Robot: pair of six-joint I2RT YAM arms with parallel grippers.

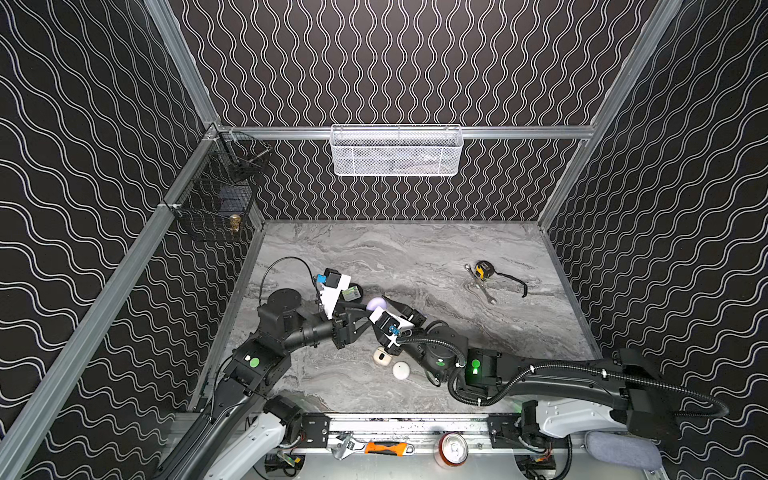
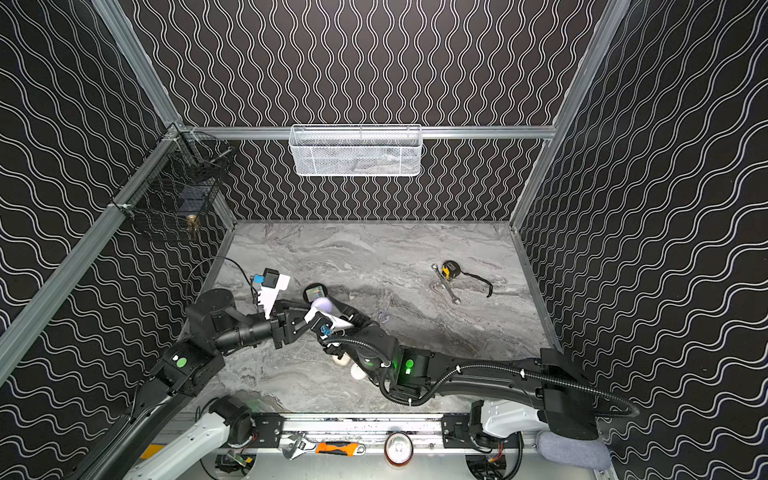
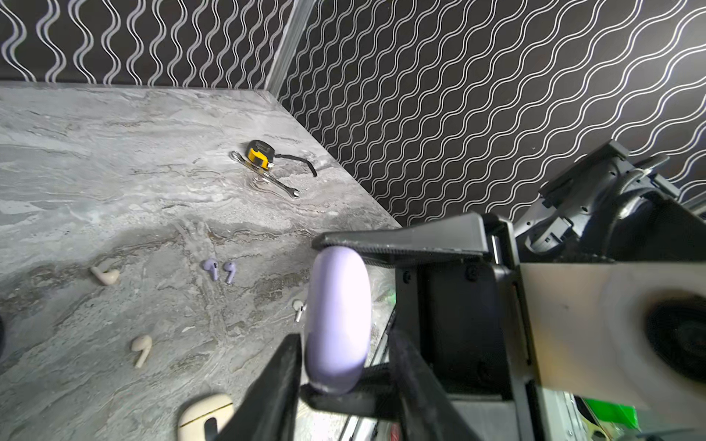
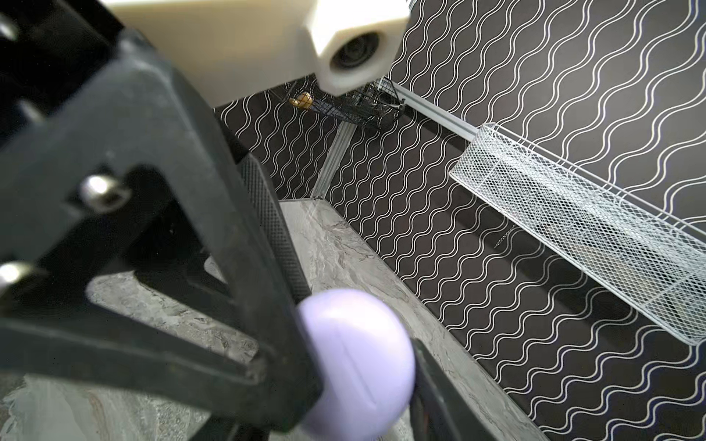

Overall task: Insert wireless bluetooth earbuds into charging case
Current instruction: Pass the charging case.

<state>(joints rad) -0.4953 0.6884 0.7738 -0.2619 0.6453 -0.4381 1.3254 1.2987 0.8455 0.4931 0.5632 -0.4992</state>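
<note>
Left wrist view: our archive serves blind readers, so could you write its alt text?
A lilac earbud case is held on edge between black end effector fingers in the foreground. Behind it, lilac earbuds, cream earbuds and a white earbud lie loose on a grey marble table, with a tape measure and wrench farther back.

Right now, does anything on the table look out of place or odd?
Nothing looks damaged or spilled. A lilac earbud pair lies loose, a cream bud apart from its twin. A tape measure and wrench toward the far right seem unrelated to the job.
</note>
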